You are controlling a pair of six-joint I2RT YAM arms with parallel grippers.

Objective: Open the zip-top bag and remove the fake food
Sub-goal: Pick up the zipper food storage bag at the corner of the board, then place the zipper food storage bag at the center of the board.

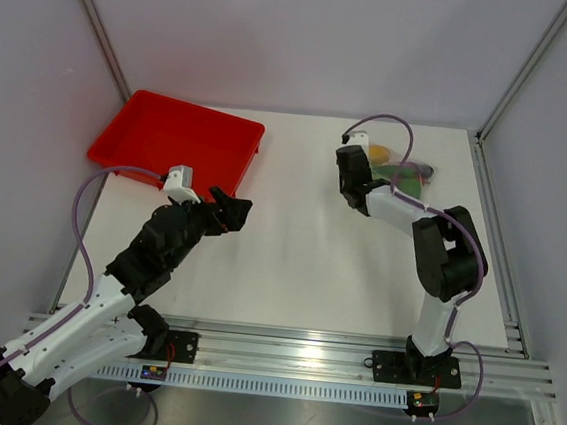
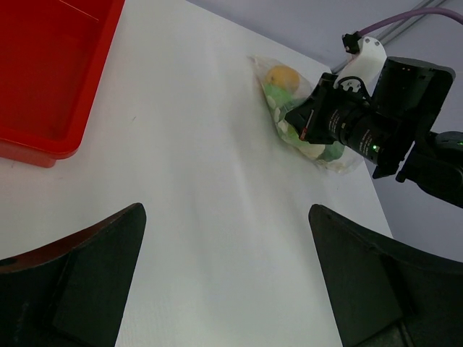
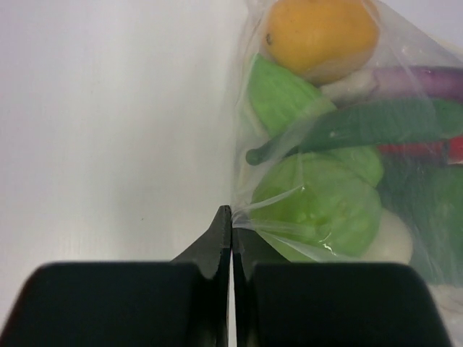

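The clear zip-top bag lies at the back right of the table and also shows in the top view and the left wrist view. Inside it I see the fake food: a round yellow piece, green pieces, a dark green long one and a purple one. My right gripper is shut on the bag's left edge, which puckers at the fingertips. My left gripper is open and empty over bare table, left of centre.
A red tray stands at the back left, near my left gripper. Grey walls close in the table at the back and sides. An aluminium rail runs along the near edge.
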